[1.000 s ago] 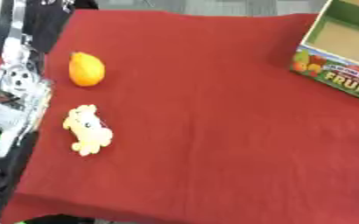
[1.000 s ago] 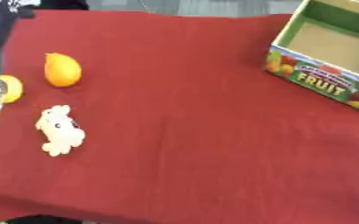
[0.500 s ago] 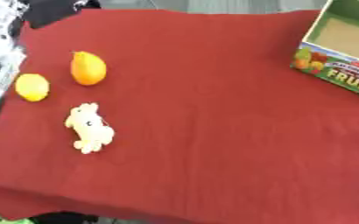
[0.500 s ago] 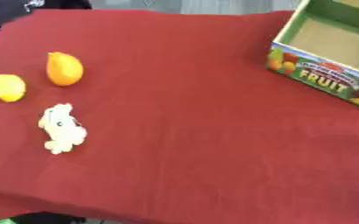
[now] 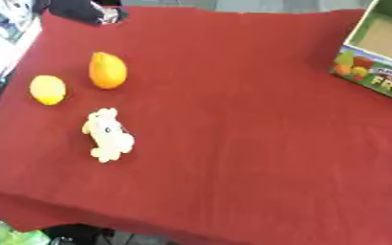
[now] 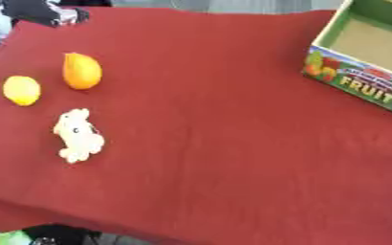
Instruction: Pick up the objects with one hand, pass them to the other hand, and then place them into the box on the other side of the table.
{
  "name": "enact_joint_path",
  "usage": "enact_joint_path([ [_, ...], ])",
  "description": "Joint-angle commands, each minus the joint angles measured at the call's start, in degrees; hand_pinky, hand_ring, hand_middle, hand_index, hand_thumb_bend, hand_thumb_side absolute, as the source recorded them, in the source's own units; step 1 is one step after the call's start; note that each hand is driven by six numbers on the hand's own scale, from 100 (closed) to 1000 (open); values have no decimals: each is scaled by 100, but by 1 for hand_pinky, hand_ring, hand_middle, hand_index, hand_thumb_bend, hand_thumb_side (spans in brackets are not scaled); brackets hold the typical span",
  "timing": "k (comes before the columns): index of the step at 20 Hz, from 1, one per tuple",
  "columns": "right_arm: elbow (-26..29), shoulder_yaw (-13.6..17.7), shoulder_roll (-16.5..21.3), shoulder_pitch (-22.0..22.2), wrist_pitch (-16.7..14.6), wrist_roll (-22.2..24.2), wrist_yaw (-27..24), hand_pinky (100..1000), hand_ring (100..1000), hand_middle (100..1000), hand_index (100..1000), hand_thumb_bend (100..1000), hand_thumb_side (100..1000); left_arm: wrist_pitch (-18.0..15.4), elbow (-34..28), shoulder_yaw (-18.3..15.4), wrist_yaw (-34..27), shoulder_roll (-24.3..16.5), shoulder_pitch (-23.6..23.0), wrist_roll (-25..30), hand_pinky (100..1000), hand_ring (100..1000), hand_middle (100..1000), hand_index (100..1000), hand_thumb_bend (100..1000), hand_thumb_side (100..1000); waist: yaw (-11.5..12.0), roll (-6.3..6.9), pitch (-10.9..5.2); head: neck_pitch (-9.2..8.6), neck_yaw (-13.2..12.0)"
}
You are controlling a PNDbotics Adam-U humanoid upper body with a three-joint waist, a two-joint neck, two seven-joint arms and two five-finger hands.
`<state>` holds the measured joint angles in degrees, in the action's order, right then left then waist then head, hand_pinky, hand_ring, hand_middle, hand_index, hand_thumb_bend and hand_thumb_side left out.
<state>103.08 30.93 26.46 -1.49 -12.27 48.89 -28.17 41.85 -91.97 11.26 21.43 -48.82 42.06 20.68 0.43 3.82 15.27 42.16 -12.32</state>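
Three objects lie on the left part of the red cloth [image 5: 233, 143]: an orange fruit [image 5: 107, 71], a yellow lemon [image 5: 48, 89] to its left, and a white plush toy [image 5: 107, 135] nearer to me. The open cardboard fruit box [image 6: 366, 57] stands at the far right, its inside bare. A pale, silver part of my left hand or arm [image 5: 7, 28] shows at the upper left edge, apart from all three objects; it is too blurred to make out. My right hand is out of sight.
A dark gripper with a silver bit [image 5: 84, 10] is held above the far left corner of the table. The cloth's front edge [image 5: 191, 229] runs along the bottom, with a green thing [image 5: 15, 235] below it.
My left arm has pulled away from beside the toy to the upper left edge, uncovering the lemon. The whole picture has shifted a little.
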Motion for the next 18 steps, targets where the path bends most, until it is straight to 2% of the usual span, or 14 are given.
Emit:
enact_joint_path([
  [1,67,8,204,-15,-31,32,21,1000,1000,798,1000,100,528,-74,222,39,537,-229,238,689,827,835,761,871,674,241,-1,-24,-118,-45,75],
  [6,56,5,189,-9,-60,50,35,1000,1000,798,1000,100,527,-249,559,56,1195,-167,462,1610,843,840,777,876,714,254,-3,-38,-101,-38,185],
  [8,53,7,181,-8,-74,55,47,1000,1000,798,1000,100,527,-294,711,51,1464,-156,533,1893,850,836,782,873,736,230,-5,-42,-89,-33,206],
  [14,43,2,164,-5,-114,75,78,1000,1000,797,1000,100,527,-415,1172,25,2155,-92,670,2572,869,845,803,870,786,232,-9,-53,-62,-38,221],
  [18,31,-5,166,-2,-143,91,98,1000,1000,797,1000,100,526,-509,1368,13,2485,-70,697,2928,881,852,818,872,849,277,-7,-54,-57,-19,176],
])
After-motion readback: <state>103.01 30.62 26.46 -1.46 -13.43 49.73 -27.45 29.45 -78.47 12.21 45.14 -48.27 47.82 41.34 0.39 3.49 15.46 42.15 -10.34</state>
